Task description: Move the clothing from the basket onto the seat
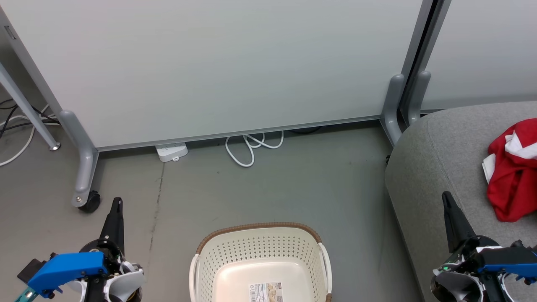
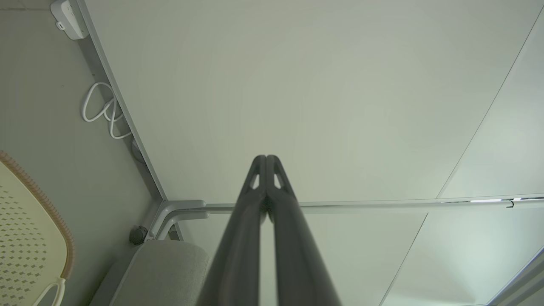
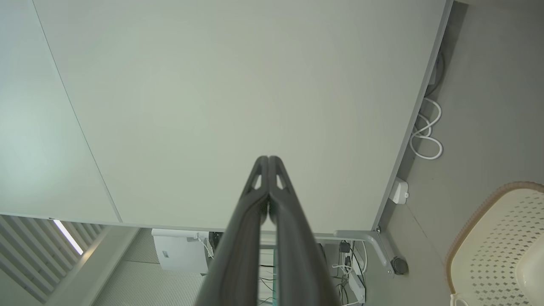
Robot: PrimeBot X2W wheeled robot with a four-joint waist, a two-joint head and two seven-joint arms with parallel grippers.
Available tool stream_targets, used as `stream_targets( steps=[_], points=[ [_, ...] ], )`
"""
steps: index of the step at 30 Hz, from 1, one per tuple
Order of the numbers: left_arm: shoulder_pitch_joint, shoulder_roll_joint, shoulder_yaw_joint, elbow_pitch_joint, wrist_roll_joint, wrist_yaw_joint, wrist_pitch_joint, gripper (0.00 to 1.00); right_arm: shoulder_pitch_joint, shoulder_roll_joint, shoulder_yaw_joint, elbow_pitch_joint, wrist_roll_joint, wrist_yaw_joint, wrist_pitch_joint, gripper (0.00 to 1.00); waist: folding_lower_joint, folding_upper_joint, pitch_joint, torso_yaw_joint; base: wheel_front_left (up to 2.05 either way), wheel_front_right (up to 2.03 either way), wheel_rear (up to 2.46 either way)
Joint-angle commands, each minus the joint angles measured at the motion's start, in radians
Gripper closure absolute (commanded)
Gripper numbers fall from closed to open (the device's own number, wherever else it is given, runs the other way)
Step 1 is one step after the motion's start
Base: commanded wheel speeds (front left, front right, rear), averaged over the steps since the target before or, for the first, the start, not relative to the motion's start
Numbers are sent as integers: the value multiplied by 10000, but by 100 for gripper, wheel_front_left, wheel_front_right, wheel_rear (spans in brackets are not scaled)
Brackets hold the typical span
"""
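The cream perforated basket [image 1: 260, 256] with a brown rim stands on the floor at the bottom middle of the head view, with just a paper label on its bottom; its edge also shows in the left wrist view [image 2: 29, 238] and the right wrist view [image 3: 493, 250]. Red and white clothing [image 1: 514, 167] lies crumpled on the grey seat [image 1: 444, 159] at the right. My left gripper [image 1: 117, 201] is shut and empty, left of the basket. My right gripper [image 1: 446, 196] is shut and empty, over the seat's front, left of the clothing. In each wrist view the fingers [image 2: 266, 158] [image 3: 268, 158] meet at their tips.
A pale partition panel [image 1: 218, 63] on grey wheeled feet [image 1: 86, 197] stands behind the basket. A white power strip [image 1: 171, 152] and a looped white cable [image 1: 249, 149] lie at its base. More cables lie at the far left. Bare grey floor surrounds the basket.
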Motion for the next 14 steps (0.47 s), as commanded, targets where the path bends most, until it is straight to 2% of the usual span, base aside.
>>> stream_targets(
  steps=[1, 14],
  points=[
    [-87, -3, 20, -45, 44, -92, 28, 100, -102, -51, -12, -24, 25, 4, 28, 100, 0, 0, 0, 1, 0, 0, 0],
    [-87, -8, 28, -45, 54, -91, 31, 100, -102, -51, -12, -25, 25, 4, 27, 100, 0, 0, 0, 1, 0, 0, 0]
  ],
)
